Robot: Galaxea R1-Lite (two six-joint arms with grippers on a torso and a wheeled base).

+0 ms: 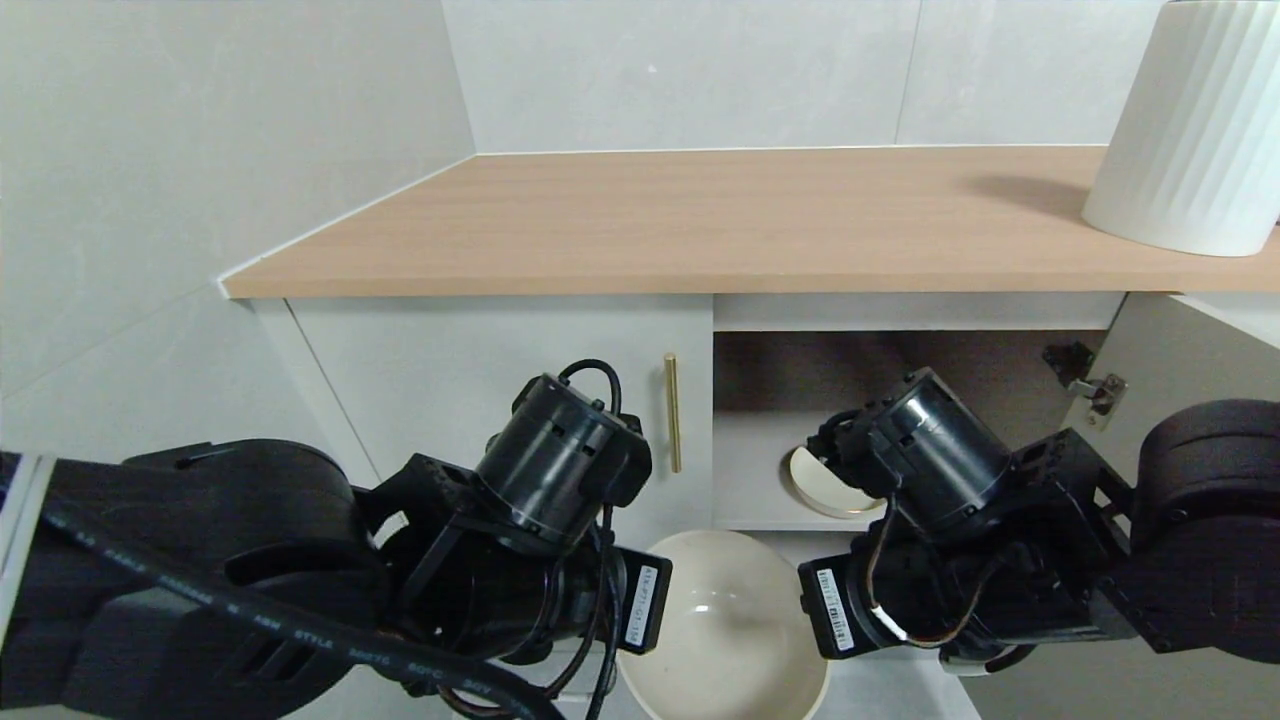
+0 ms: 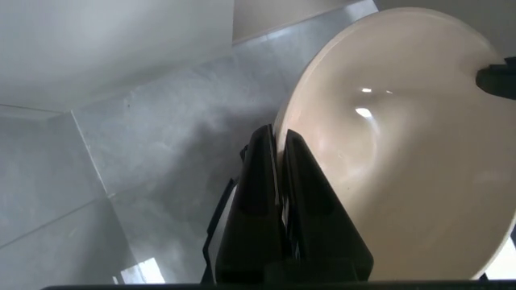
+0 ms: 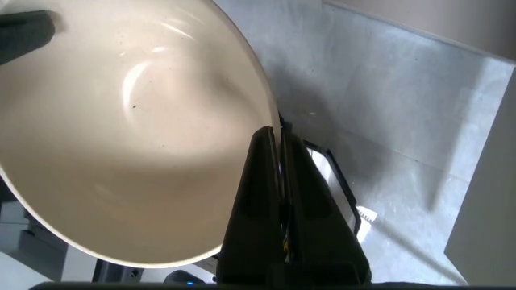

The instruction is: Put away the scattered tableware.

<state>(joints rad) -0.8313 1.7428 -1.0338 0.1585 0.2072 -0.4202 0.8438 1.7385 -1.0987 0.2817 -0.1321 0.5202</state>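
A large cream bowl [image 1: 722, 625] hangs in the air between my two arms, low in front of the open cabinet. My left gripper [image 2: 280, 153] is shut on the bowl's [image 2: 403, 137] rim at one side. My right gripper [image 3: 272, 149] is shut on the opposite rim of the bowl [image 3: 129, 121]. In the head view the fingers are hidden under the wrists. Inside the cabinet, a second cream dish [image 1: 825, 485] sits on the shelf [image 1: 745, 470], partly hidden by my right wrist.
A wooden countertop [image 1: 700, 220] runs above the cabinet, with a white ribbed container [image 1: 1195, 125] at its right end. The left cabinet door [image 1: 480, 370] is closed, with a brass handle [image 1: 672, 412]. The right door [image 1: 1190, 340] stands open. Grey tiled floor [image 2: 153, 145] lies below.
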